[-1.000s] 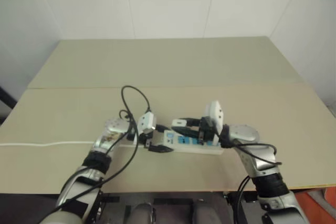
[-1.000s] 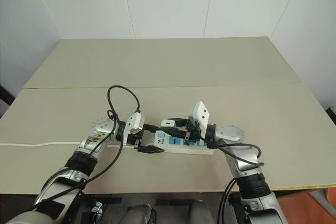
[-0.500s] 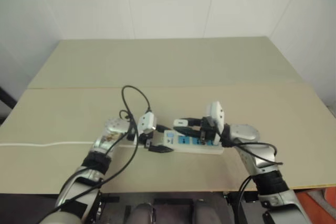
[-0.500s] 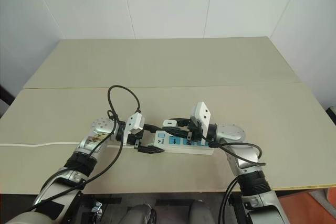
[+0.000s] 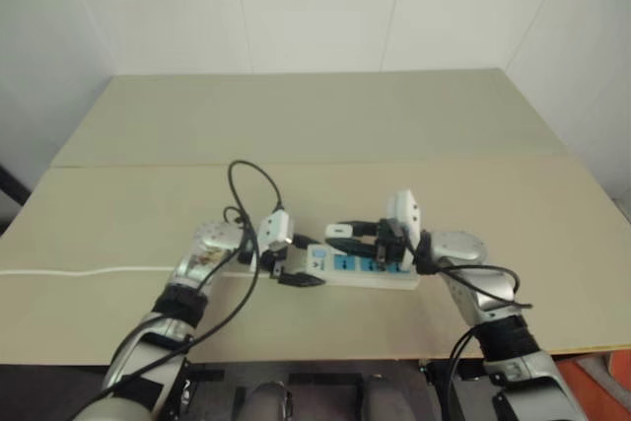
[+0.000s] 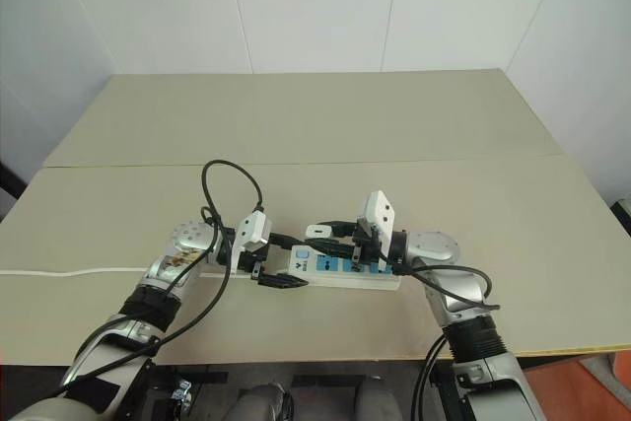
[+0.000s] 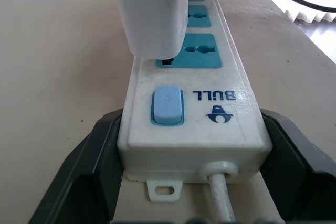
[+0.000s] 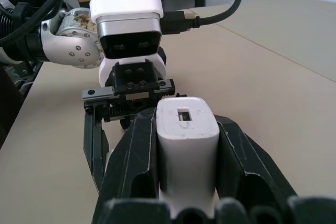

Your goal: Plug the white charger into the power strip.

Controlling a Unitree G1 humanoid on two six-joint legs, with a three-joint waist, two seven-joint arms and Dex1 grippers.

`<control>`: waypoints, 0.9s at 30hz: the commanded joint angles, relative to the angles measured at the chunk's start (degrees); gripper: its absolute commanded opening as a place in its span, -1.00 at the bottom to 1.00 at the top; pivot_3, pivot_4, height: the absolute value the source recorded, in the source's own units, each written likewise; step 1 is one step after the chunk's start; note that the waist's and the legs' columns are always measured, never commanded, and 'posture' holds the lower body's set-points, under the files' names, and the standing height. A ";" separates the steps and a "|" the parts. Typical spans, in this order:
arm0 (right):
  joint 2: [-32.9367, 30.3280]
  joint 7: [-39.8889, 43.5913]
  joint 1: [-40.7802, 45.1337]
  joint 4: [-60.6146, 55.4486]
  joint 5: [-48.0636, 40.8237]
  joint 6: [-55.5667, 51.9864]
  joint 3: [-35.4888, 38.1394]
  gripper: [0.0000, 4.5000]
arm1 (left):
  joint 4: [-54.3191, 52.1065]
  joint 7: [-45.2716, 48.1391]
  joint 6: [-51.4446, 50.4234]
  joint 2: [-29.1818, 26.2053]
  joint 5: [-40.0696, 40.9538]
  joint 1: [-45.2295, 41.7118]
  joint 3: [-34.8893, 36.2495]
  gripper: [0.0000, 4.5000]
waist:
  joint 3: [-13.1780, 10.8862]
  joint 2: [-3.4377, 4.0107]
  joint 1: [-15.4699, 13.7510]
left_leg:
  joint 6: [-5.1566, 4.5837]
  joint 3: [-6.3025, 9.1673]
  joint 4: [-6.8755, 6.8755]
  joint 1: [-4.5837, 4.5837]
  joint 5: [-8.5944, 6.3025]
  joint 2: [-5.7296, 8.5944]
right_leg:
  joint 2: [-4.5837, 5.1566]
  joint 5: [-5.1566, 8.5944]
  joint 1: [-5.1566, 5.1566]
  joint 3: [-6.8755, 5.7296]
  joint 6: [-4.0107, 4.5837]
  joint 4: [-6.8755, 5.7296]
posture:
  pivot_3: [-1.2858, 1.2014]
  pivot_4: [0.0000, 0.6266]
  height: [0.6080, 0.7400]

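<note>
The power strip lies on the table in front of me, switch end to the left. My left gripper is shut on that switch end, one black finger on each side. The white charger is clamped in my right gripper, which reaches in from the right. In the left wrist view the charger stands upright, its lower end against the first blue socket panel beside the blue switch. Its prongs are hidden.
The strip's thin white cord runs left across the tan table to its edge. A black cable loops up from my left wrist. White walls stand behind the table.
</note>
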State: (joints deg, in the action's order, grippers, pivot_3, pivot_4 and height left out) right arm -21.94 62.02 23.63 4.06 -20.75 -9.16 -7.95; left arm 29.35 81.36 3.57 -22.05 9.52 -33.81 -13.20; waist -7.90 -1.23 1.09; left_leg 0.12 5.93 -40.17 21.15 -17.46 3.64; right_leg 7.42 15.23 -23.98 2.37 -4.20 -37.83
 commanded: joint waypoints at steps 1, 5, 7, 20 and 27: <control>0.26 -2.34 0.18 0.71 0.09 -0.53 1.45 -0.48 | -0.32 0.41 -0.49 -0.90 -1.09 0.59 -1.23 0.46 | 0.00 0.00 0.05 | 0.00 0.00 0.00 0.00 0.00 0.00 | 0.00 0.00 0.00 0.00 0.00 -0.02 | 0.03 -0.52 1.00; 0.39 -2.82 -0.16 0.23 -0.30 -0.79 1.63 -0.48 | -0.29 0.47 -0.42 -1.07 -1.12 0.63 -1.30 0.46 | 0.00 0.00 0.10 | -0.01 0.00 0.00 -0.02 -0.01 0.00 | 0.00 0.00 -0.02 0.01 0.01 -0.09 | 0.03 -0.52 1.00; 0.01 -2.52 -0.54 -0.24 -0.45 -0.93 1.61 -0.48 | -0.14 0.45 -0.35 -1.05 -1.15 0.55 -1.32 0.46 | 0.00 0.00 0.11 | -0.03 0.00 0.00 -0.02 -0.01 0.00 | -0.01 -0.01 -0.03 0.00 0.01 -0.12 | 0.03 -0.52 1.00; -2.43 -0.94 -2.56 -3.96 -2.84 -5.08 0.90 -0.48 | 1.36 0.29 0.63 -0.60 -1.40 -0.40 -1.68 0.46 | 0.00 0.00 -0.11 | -0.03 0.01 0.01 -0.01 -0.02 0.00 | -0.01 0.00 -0.03 0.00 0.01 -0.09 | 0.03 -0.52 1.00; -2.61 -1.09 -2.76 -4.70 -4.20 -7.73 0.81 -0.48 | 1.61 0.29 0.94 -0.84 -1.42 -0.34 -1.71 0.46 | 0.00 0.00 -0.16 | -0.04 0.01 0.01 -0.01 -0.02 0.00 | -0.01 0.00 -0.03 0.00 0.01 -0.06 | 0.03 -0.52 1.00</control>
State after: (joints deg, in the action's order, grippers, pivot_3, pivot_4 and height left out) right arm -23.68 60.63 21.61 0.75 -23.84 -15.03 -7.92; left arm 29.79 81.62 4.95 -22.08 9.51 -34.15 -14.05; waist -7.90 -1.24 0.93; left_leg 0.09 5.94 -40.16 21.14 -17.48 3.64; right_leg 7.41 15.22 -24.01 2.37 -4.19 -37.89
